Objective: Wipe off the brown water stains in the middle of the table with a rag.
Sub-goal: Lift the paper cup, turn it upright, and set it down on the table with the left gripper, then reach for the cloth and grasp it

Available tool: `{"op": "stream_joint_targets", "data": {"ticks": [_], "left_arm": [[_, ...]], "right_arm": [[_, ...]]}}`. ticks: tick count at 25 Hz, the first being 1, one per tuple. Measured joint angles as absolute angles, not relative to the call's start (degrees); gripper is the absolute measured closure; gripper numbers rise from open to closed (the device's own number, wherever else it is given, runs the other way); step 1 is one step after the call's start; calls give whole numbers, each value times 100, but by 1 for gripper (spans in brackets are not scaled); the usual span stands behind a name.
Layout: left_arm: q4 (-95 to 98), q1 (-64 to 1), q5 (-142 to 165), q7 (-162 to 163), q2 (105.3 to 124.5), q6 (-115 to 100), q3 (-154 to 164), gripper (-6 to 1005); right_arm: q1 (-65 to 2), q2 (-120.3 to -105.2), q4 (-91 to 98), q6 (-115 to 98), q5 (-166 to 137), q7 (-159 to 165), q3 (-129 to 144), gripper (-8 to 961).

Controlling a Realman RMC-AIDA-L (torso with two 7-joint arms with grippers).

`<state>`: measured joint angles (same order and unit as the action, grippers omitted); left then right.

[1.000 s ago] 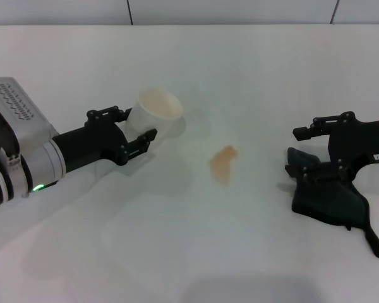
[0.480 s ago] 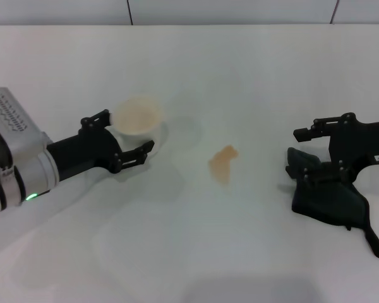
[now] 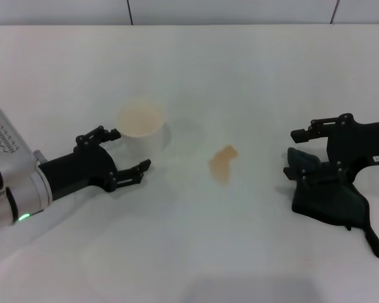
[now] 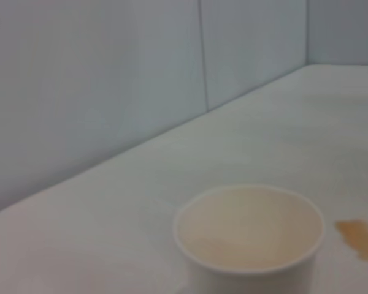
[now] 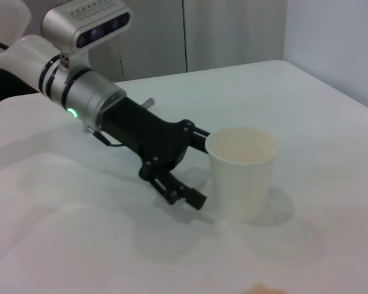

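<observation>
A: Where's your rag (image 3: 328,197)?
B: On the table (image 3: 240,69) at the right, beneath your right gripper (image 3: 312,151), whose fingers are spread and grip nothing.
A: And the stain (image 3: 223,161)?
B: Mid-table, uncovered. Your left gripper (image 3: 123,151) gapes beside the upright cup (image 3: 140,128), holding nothing.

Pale grey panelled walls (image 4: 110,92) with thin vertical seams rise behind, evenly and softly lit.

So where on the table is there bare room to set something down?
Bare table runs behind the cup and the brown water stains, and along the near edge. Crowded: left end effector by the cup; right end effector over the rag.
</observation>
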<state>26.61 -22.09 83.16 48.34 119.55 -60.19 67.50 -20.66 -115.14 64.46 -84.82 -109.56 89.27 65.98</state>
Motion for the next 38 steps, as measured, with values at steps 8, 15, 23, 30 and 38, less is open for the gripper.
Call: {"op": "stream_joint_targets", "data": {"ticks": [8,15,23,30,38], "left_arm": [[4388,-1077,8151,5532,11940,-6463,7372,111],[5523,-698,8094,6175,11921,-6647,7365,110],[6736,-1088,9329,7953,11866,-6747,7060,109],[7585,-1740,10893,9313,11818,-7797,6713,109],[7331,-2157,10958,9227,11714,-8886,6011,108]], "right_arm": [[-2054,-11514,6450,-8486,-10940,8930,6610,234],[-2029,-11516,6451,-8517,-10913,8943,6571,234],[-2064,-11523,6790,-8539,-10862,9626,6604,234],[-2041,-11517,7220,-8713,-10861,10198,6610,234],[-2029,-11524,7166,-8736,-10874,10266,6607,234]]}}
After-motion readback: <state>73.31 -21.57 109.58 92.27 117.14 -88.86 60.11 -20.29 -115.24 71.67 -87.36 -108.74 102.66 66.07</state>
